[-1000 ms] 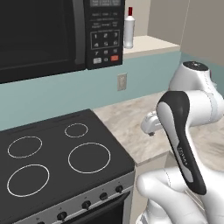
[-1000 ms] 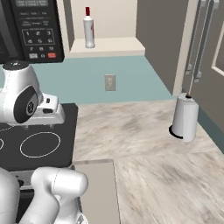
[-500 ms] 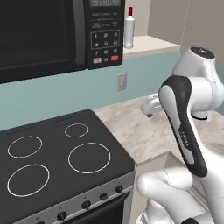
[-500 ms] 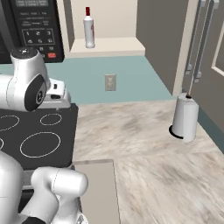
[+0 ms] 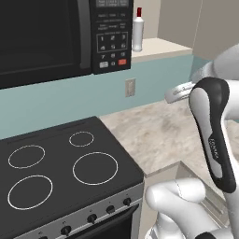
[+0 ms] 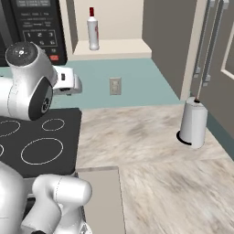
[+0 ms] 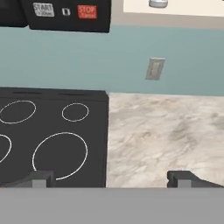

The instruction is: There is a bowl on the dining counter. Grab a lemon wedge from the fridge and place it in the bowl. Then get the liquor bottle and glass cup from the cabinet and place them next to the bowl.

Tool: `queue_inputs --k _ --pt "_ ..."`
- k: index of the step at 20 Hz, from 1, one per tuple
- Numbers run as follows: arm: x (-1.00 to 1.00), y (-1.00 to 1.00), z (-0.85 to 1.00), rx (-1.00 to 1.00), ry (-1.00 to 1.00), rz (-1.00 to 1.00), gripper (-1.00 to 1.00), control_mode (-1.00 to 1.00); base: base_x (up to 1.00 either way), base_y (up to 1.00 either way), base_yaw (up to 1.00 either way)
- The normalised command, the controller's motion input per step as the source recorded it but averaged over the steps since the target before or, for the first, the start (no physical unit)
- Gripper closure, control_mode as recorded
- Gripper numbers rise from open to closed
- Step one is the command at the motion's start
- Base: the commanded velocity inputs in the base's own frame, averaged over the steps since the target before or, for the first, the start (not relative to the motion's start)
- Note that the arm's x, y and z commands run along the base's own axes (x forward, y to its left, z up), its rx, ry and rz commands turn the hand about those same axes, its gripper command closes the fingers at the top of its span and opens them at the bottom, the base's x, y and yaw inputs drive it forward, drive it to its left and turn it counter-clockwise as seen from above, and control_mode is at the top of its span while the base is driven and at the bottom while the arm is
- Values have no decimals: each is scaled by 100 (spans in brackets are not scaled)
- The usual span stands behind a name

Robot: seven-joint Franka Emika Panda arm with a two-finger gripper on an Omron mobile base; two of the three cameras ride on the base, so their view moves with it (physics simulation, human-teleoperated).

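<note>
Teal wall [image 6: 137,75] backs a marbled stone table [image 6: 151,137] that runs from a black stove to a tall grey door at the right. On a cream shelf [image 6: 112,45] above the wall, just right of the microwave, a clear bottle with a red cap [image 6: 93,28] stands upright; it is probably the liquor bottle, though its label is too small to read. The same bottle [image 5: 137,29] shows at the top of the left base view. At the far right of the right base view hangs a wall cabinet, its two long vertical handles side by side. Below it a white paper-towel roll [image 6: 194,123] stands upright on the table. A beige wall outlet [image 6: 115,85] sits on the wall below the shelf. Left of the table lies the black stove top [image 5: 60,168] with white burner rings, under the black microwave [image 5: 70,32]. The claw [image 7: 111,177] hangs wide open, holding nothing, above the seam between stove and table.
</note>
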Motion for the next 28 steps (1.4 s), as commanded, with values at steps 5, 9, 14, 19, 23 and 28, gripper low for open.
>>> queue_inputs --k 5,9,14,19,23,28 --pt "58 -48 34 7 -11 0 -100 -100 0 0 0" --pt "78 -38 31 11 -3 1 -100 -100 0 0 0" --pt "81 -6 40 11 0 0 -100 -100 0 0 0" --pt "84 0 46 9 0 0 -100 -100 0 0 0" --pt "94 0 45 10 0 0 -100 -100 0 0 0" --pt "76 0 46 8 -4 0 -100 -100 0 0 0"
